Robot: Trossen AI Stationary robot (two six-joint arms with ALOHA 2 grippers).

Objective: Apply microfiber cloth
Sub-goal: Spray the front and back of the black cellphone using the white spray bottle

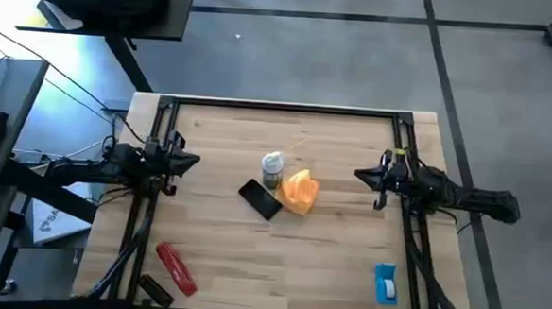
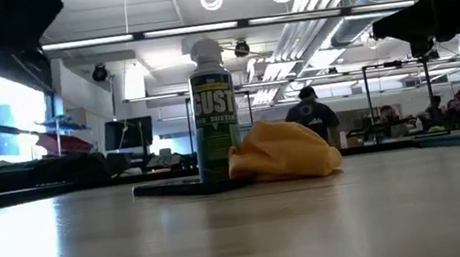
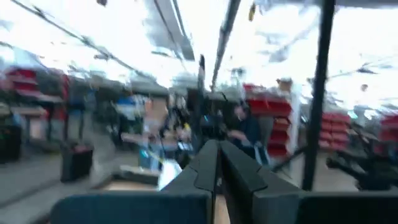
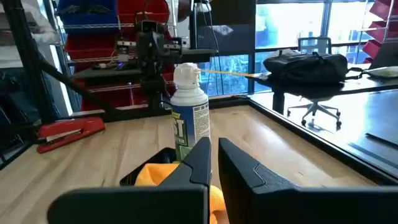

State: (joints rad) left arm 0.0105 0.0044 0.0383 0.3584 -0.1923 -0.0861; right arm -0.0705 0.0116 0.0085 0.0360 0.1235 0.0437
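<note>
The microfiber cloth [image 1: 300,192] sits bunched up just beside the spray can [image 1: 272,169], touching the black phone [image 1: 260,198]; its lump shows no clear long axis. The left gripper [image 1: 189,161] and right gripper [image 1: 360,175] hang well apart on either side of the can, each with fingers pressed together.

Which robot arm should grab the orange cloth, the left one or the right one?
Probably the right. The microfiber cloth lies on the side of the phone facing the right gripper, with bare table between. The left gripper would have to reach past the phone.
</note>
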